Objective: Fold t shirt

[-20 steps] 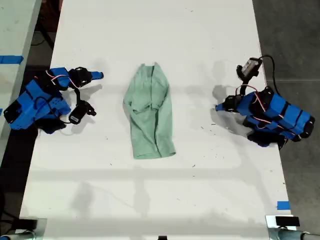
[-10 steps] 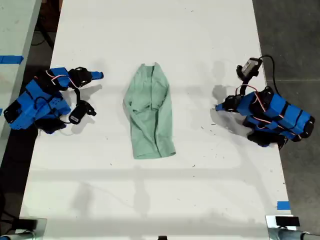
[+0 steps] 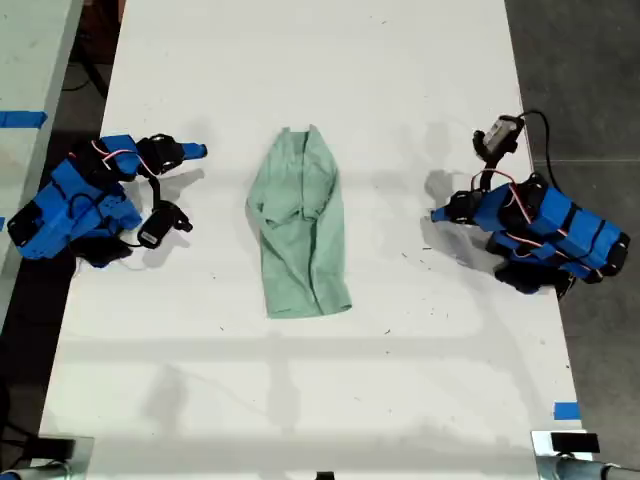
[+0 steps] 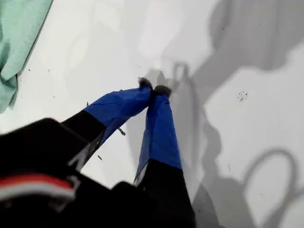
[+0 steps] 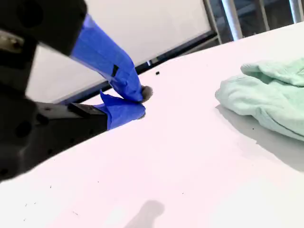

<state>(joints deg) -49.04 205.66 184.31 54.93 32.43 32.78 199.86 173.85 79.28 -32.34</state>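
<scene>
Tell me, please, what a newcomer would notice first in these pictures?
Probably the pale green t shirt, lying folded lengthwise and wrinkled mid-table. Next, two blue arms resting at the exterior view's left and right edges, both apart from it, my first gripper and my second gripper shut on nothing.

Your first wrist view cuts t shirt (image 4: 16, 42) at frame edge: only one mint corner shows, rest out of frame. Second wrist view likewise cuts t shirt (image 5: 266, 97), only bunched end visible. Exterior view: t shirt (image 3: 298, 225) folded over itself, so under layers hidden; collar and sleeves too crumpled to tell apart. Small dark specks on table (image 3: 420, 380) too small to identify. You can match each arm to its wrist view.
</scene>
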